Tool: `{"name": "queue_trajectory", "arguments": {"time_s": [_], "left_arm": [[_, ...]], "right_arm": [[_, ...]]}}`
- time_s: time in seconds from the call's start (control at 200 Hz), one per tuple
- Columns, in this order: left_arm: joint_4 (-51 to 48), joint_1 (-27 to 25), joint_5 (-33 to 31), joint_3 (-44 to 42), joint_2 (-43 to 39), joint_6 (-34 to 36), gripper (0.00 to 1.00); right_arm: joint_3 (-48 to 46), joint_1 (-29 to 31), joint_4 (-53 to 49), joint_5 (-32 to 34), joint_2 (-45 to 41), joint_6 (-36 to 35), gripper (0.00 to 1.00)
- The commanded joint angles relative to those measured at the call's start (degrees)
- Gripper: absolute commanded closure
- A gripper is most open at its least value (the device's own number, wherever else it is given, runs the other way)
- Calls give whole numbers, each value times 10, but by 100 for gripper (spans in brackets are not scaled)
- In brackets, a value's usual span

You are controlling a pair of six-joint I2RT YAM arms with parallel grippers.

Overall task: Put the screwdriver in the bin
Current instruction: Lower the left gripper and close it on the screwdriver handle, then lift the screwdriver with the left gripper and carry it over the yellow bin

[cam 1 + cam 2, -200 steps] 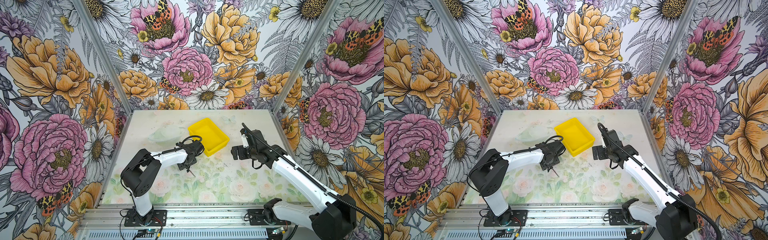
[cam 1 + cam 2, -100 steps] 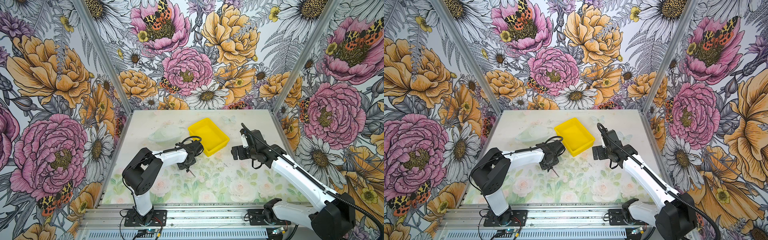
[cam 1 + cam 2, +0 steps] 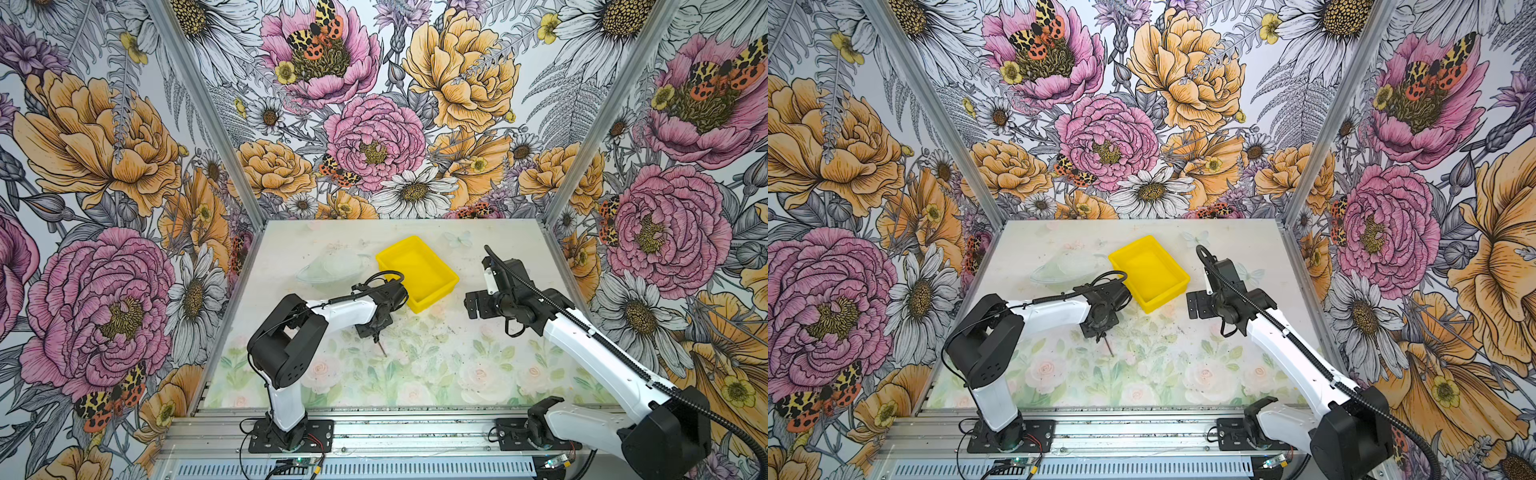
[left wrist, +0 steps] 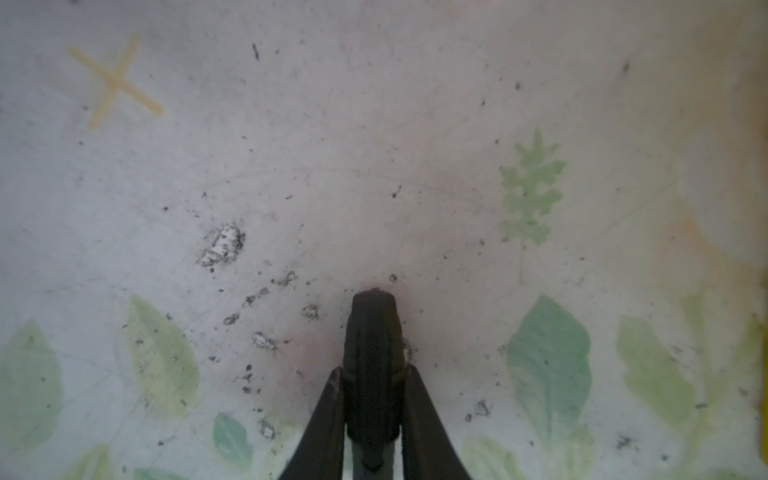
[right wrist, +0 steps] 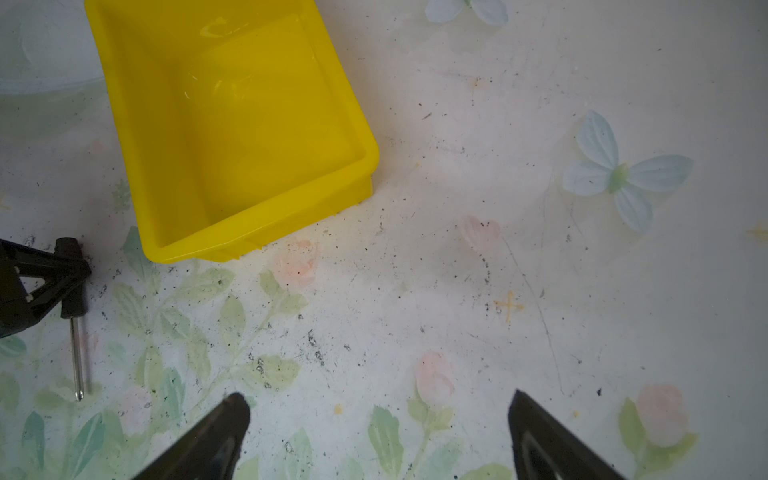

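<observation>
Task progress: the pick-up was under way; the grasp appeared made, while the lift, the carry and the release into the bin were not yet done.
Screwdriver (image 5: 74,305): it lay outside the bin on the tabletop (image 3: 436,365), seemingly not yet raised, its black handle pinched and its thin grey shaft (image 3: 380,348) jutting free toward the near edge in both top views.
Left gripper (image 4: 372,374): pressed together on the screwdriver's handle, one finger on each side of it in the left wrist view; the handle's end stuck out just past the fingertips.
Bin (image 3: 415,270): yellow, upright and empty; it stood near the left gripper, on the far side and toward the right in both top views, apart from the screwdriver.
Screwdriver relative to the gripper: between the fingers, held crosswise near mid-handle in the right wrist view.
Right gripper (image 5: 378,403): spread wide, holding nothing, poised above bare tabletop on the near right of the bin.
Remaining, as judged: raise the screwdriver clear of the bin's near wall (image 5: 266,232), bring it over the hollow, and let go.
</observation>
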Motion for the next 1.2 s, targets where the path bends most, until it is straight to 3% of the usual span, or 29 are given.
{"name": "queue_trajectory", "arguments": {"time_s": [0.0, 0.315, 0.711, 0.931, 1.196], "left_arm": [[5, 0, 10, -5, 13, 1, 89], [-5, -12, -5, -12, -66, -1, 100], [-30, -40, -24, 27, -123, -7, 100], [-33, -21, -19, 95, -111, 20, 100], [-32, 3, 3, 241, -25, 60, 100]], "right_arm": [[14, -5, 6, 5, -16, -3, 1], [12, -7, 6, -14, -31, -8, 1], [24, -8, 13, -44, -38, 1, 1], [31, -10, 12, -32, -37, 17, 1], [27, -14, 12, -26, -51, 1, 1]]}}
